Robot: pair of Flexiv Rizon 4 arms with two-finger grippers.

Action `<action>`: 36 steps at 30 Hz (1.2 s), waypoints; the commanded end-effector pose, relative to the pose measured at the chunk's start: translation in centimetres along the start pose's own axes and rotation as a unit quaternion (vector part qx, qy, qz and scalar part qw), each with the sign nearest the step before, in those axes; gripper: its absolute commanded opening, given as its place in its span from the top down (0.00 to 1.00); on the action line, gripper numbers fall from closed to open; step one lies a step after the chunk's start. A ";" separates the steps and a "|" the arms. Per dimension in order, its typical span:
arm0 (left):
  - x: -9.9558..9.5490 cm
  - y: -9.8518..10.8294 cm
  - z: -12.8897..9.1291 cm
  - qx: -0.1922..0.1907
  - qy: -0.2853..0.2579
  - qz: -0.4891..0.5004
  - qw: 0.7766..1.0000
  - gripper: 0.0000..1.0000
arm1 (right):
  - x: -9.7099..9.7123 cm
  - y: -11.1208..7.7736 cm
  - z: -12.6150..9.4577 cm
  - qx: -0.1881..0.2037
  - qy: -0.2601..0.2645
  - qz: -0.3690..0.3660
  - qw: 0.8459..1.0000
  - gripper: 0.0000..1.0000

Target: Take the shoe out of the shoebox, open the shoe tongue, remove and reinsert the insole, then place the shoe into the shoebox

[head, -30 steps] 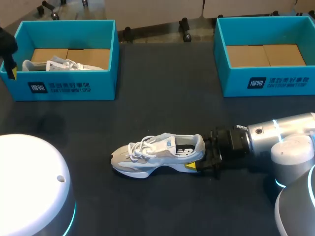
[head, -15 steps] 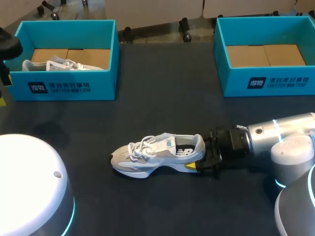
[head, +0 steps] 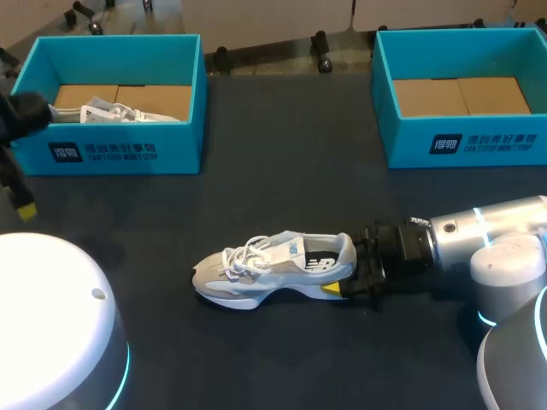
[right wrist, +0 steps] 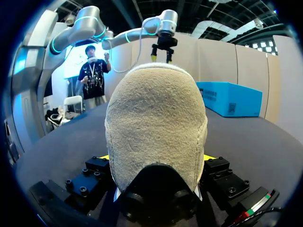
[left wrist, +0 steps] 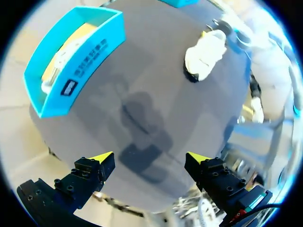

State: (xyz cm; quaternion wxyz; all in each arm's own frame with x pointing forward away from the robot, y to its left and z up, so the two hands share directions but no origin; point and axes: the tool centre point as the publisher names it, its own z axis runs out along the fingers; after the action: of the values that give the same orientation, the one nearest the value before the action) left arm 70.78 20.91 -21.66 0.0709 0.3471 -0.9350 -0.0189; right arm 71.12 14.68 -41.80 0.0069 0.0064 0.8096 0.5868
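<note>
Two teal boxes stand along the far side of the dark tabletop (head: 256, 359). At the far left, the left pincer (left wrist: 149, 157) hangs above the tabletop near its edge, in front of the left shoebox (head: 120, 149). Its yellow-tipped fingers are spread wide with nothing between them. That box holds a second shoe (head: 107, 112), white and grey, lying on brown cardboard. Near the middle of the tabletop, well apart from both boxes, the shoe (head: 273, 265) rests upright on its sole, toe pointing left and laces on top. The right pincer (head: 349, 275) comes in from the right and pinches the shoe's heel, one finger on each side. In the right wrist view the fuzzy heel fills the gap between the fingers. Farthest right, the right shoebox (head: 461, 141) shows its brown cardboard floor.
</note>
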 end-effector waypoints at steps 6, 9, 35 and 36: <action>5.4 -1.0 0.8 -0.005 0.001 -0.243 0.970 0.00 | 0.1 0.0 0.2 0.002 -0.001 0.000 1.000 1.00; 6.9 -2.7 0.7 -0.025 0.017 -0.269 0.963 0.00 | 0.1 0.0 0.2 0.002 -0.001 0.000 1.000 1.00; 13.4 -7.9 2.0 -0.028 0.033 -0.319 0.947 0.00 | 0.1 0.0 0.2 0.002 -0.001 0.000 1.000 1.00; 14.1 -8.5 2.1 -0.032 0.031 -0.321 0.946 0.00 | 0.1 0.0 0.2 0.002 -0.001 0.000 1.000 1.00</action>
State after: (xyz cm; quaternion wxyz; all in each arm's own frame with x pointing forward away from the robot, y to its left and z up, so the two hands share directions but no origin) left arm 65.15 8.31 -22.40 0.1086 0.6257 -0.7714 -0.0404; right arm 71.12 14.68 -41.80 0.0070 0.0064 0.8097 0.5868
